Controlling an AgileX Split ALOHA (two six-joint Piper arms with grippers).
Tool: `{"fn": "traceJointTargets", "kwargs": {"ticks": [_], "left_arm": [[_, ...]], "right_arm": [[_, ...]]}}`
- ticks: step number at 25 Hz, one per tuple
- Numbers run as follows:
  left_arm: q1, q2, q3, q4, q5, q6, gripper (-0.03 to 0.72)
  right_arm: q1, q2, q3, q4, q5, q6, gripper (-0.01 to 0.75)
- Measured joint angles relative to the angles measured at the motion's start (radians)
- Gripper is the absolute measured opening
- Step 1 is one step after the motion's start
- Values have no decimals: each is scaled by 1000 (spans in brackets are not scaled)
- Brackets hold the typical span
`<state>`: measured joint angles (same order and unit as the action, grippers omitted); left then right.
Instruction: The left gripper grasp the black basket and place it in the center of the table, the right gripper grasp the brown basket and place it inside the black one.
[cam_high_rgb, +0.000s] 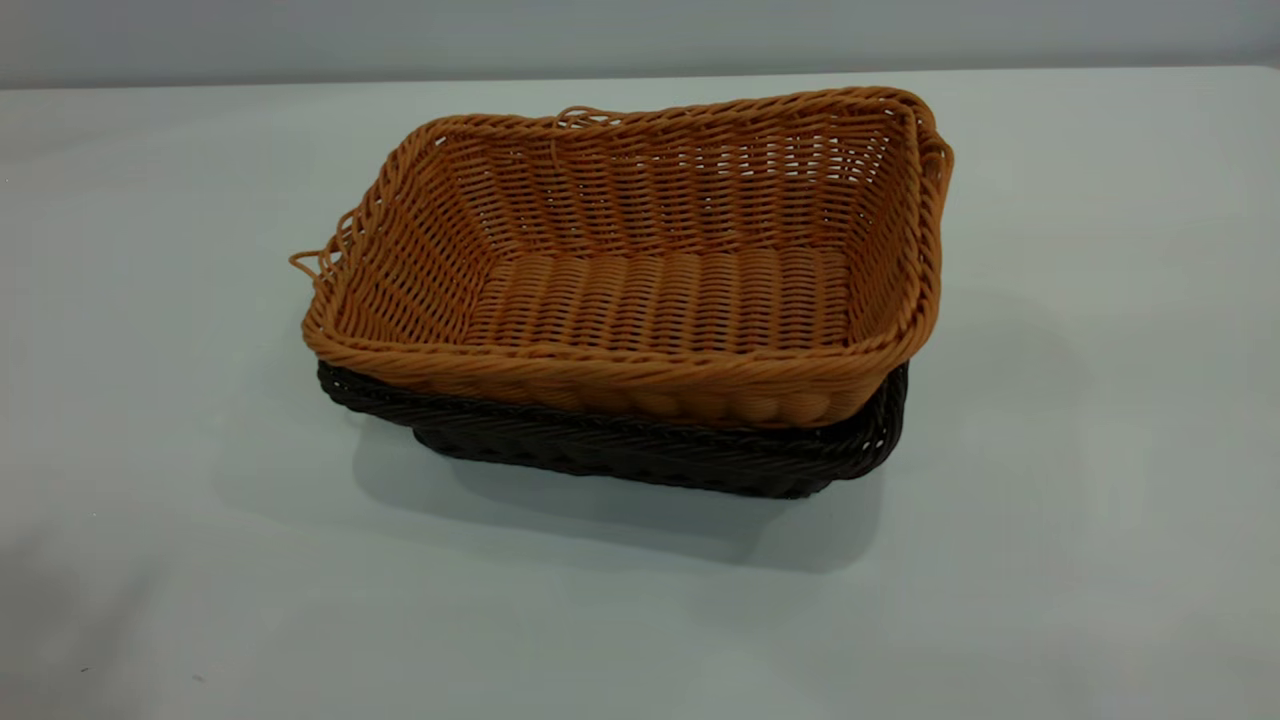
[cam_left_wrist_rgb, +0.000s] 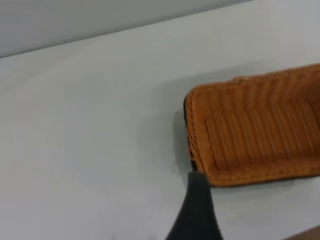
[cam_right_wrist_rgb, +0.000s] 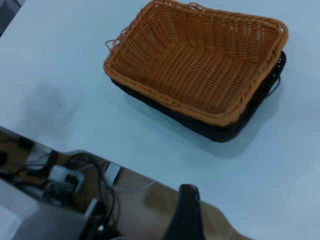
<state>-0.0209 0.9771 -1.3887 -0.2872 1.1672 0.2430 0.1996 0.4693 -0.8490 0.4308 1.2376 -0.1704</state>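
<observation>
The brown basket (cam_high_rgb: 640, 270) sits nested inside the black basket (cam_high_rgb: 640, 450) in the middle of the table (cam_high_rgb: 150, 400). Only the dark rim and lower wall of the black basket show under it. Neither gripper appears in the exterior view. In the left wrist view, the left gripper (cam_left_wrist_rgb: 245, 222) is back from the brown basket's (cam_left_wrist_rgb: 255, 135) end, open and empty, with one black finger (cam_left_wrist_rgb: 197, 210) showing. In the right wrist view, the right gripper (cam_right_wrist_rgb: 225, 220) hangs off the table edge, far from the stacked baskets (cam_right_wrist_rgb: 200, 65), open and empty, with one finger (cam_right_wrist_rgb: 184, 215) showing.
Bare table surface (cam_high_rgb: 1100, 450) surrounds the baskets on all sides. Loose strand loops (cam_high_rgb: 315, 262) stick out from the brown basket's left rim. Beyond the table edge, the right wrist view shows floor with cables and equipment (cam_right_wrist_rgb: 65, 180).
</observation>
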Motion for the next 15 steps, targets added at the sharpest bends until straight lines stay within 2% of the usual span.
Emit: {"fn": "traceJointTargets", "kwargs": {"ticks": [11, 15], "left_arm": [[0, -538, 544, 48, 0, 0, 543], [0, -712, 685, 50, 0, 0, 543]], "right_arm": [[0, -342, 320, -127, -73, -53, 582], [0, -457, 364, -135, -89, -55, 582]]}}
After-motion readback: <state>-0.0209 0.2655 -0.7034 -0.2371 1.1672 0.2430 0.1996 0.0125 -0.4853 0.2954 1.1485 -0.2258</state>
